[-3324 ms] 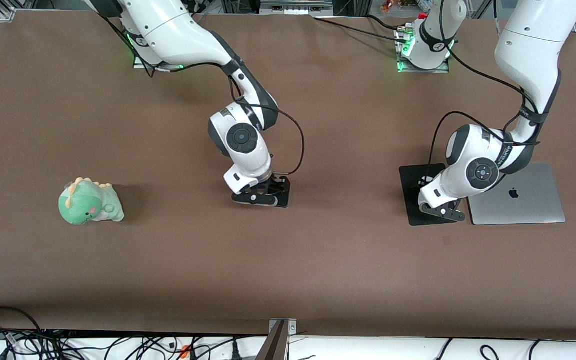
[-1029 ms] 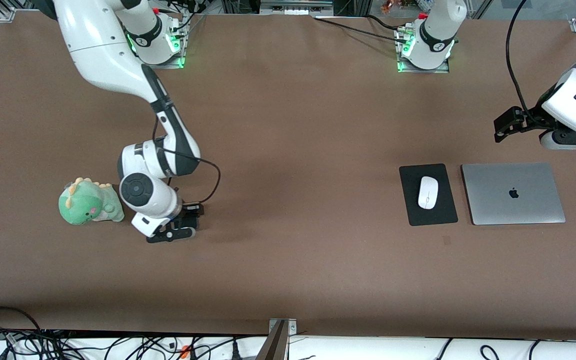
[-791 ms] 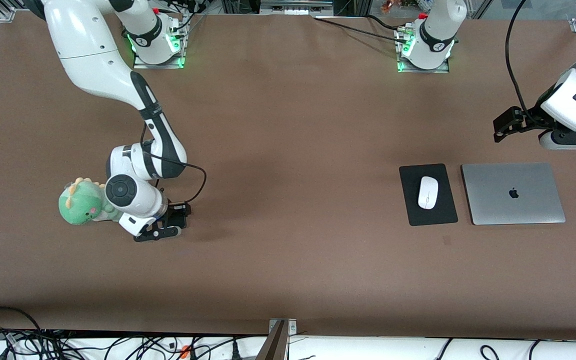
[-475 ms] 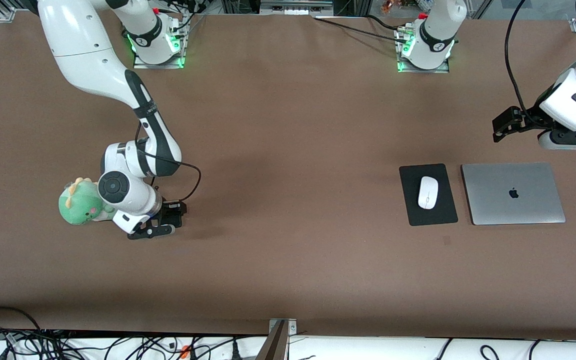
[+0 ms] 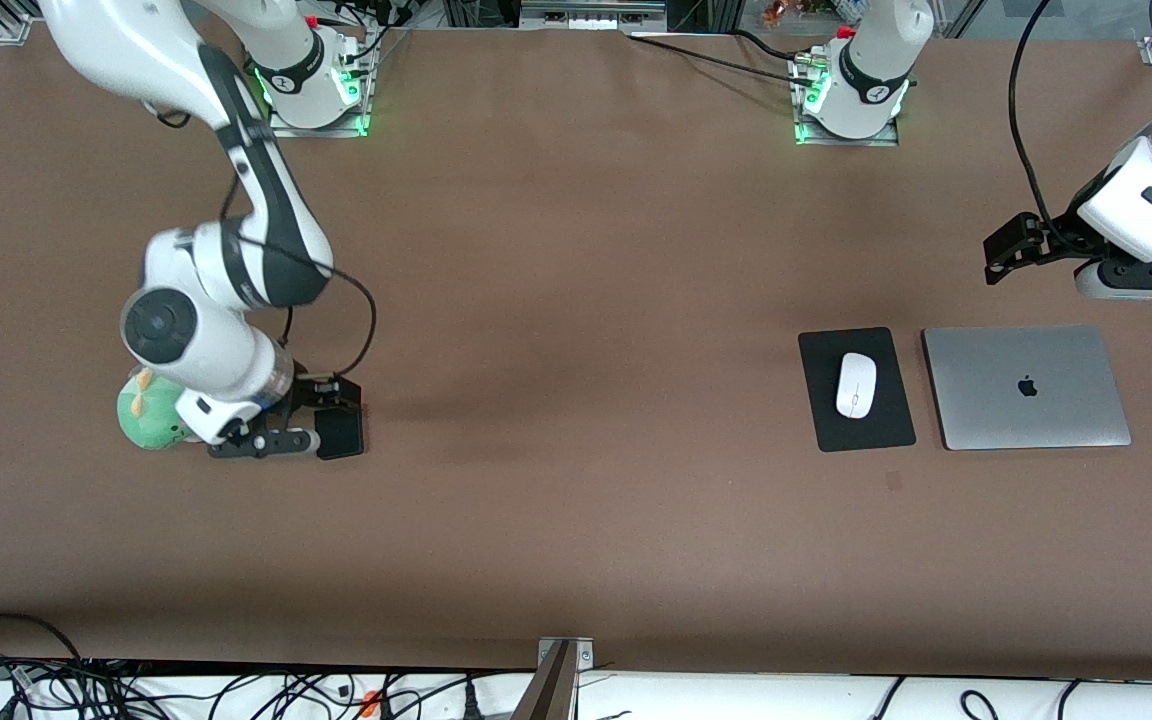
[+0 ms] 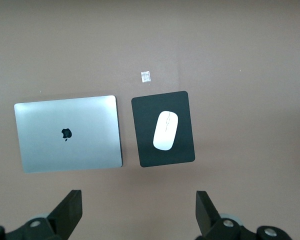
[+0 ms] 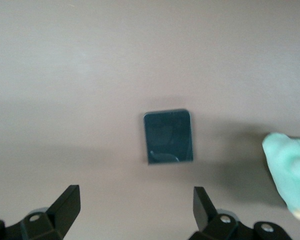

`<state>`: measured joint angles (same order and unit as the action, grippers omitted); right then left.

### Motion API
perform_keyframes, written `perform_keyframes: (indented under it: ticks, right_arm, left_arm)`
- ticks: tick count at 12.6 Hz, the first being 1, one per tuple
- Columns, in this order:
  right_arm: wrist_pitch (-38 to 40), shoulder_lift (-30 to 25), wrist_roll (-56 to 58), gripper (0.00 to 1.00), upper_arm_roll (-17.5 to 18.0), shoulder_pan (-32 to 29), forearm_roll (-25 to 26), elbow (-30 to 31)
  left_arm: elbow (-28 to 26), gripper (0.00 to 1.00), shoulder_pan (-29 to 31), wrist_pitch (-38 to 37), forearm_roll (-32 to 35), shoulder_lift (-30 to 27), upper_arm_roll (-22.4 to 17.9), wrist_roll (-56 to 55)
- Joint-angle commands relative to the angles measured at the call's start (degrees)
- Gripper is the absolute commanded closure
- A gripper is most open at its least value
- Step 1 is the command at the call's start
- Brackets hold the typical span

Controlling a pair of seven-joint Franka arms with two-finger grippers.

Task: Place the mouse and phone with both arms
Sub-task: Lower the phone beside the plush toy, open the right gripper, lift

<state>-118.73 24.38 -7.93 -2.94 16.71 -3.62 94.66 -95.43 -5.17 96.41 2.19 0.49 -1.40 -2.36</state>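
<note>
The white mouse (image 5: 856, 385) lies on a black mat (image 5: 881, 425) beside the silver laptop; it also shows in the left wrist view (image 6: 165, 130). The black phone (image 5: 340, 432) lies flat on the table beside a green plush toy; it also shows in the right wrist view (image 7: 168, 136). My right gripper (image 5: 264, 444) (image 7: 135, 210) hangs open and empty above the table between the toy and the phone, apart from the phone. My left gripper (image 5: 1141, 288) is open and empty, up over the table beside the laptop's edge farthest from the front camera (image 6: 137, 212).
A green plush dinosaur (image 5: 148, 420) sits partly under the right wrist; it also shows in the right wrist view (image 7: 290, 172). A closed silver laptop (image 5: 1026, 385) lies next to the mat toward the left arm's end. A small white scrap (image 6: 146, 76) lies near the mat.
The right gripper carried the phone toward the plush toy, let it go and rose. The left gripper left the mouse on the mat, withdrew, and has since stayed still.
</note>
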Motion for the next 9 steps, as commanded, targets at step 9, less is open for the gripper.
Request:
perform_keyframes:
  ticks: [9]
  right_arm:
    - [20.29, -12.42, -0.59, 0.00, -0.13, -0.37, 0.36, -4.57]
  left_arm:
    - [-0.02, 0.00, -0.02, -0.44, -0.44, -0.40, -0.09, 0.25]
